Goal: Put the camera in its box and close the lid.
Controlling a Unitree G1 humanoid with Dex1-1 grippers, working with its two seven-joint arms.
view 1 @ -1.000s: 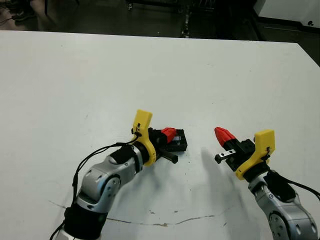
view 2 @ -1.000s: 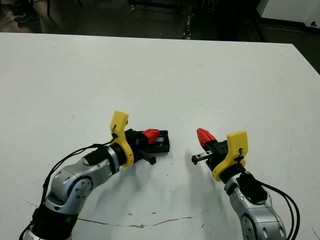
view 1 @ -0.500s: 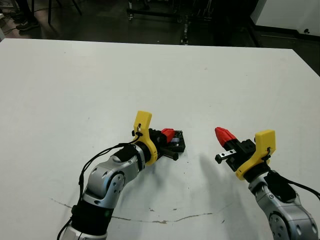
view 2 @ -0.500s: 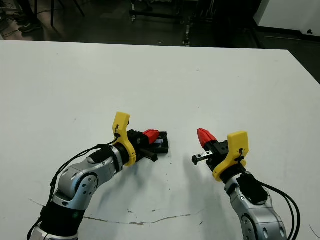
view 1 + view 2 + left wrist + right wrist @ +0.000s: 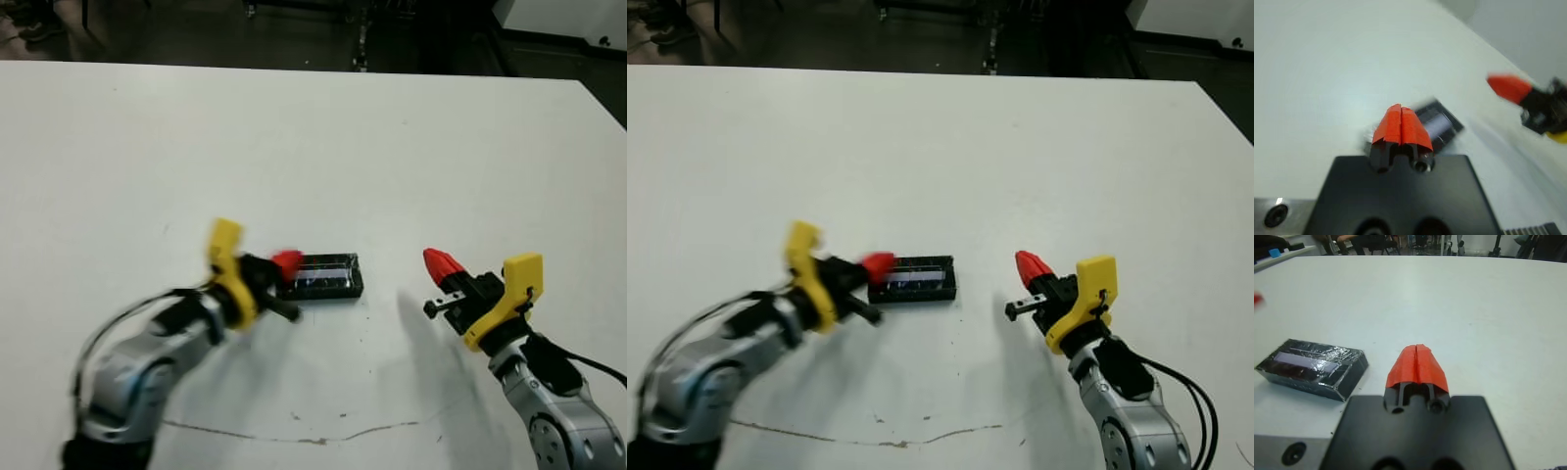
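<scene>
**Lid on the box, both grippers empty**

White table (image 5: pixel 313 137) fills most of what you see, with a dark floor and some furniture legs beyond its far edge and a thin cracked line running across its near part. In the right wrist view, people sit on chairs past the far end of the table.

Your left arm (image 5: pixel 137 357) reaches in from the near left. Your right arm (image 5: pixel 549 401) comes in from the near right.

Between them lies the box (image 5: pixel 320 276), flat on the table, its long side running left to right. The lid (image 5: pixel 1313 361) sits on top of it: crinkly black with a silvery shine and a pale purple strip down the middle. With the lid covering the top, you cannot see inside, so the camera is out of sight.

Your left gripper (image 5: pixel 287 260) has its red fingertips pressed together, holding nothing, right at the box's left end; whether it touches is unclear.

Your right gripper (image 5: pixel 440 264) is likewise pinched closed on nothing, and stands apart from the box on its right side, pointing up and toward the left.
</scene>
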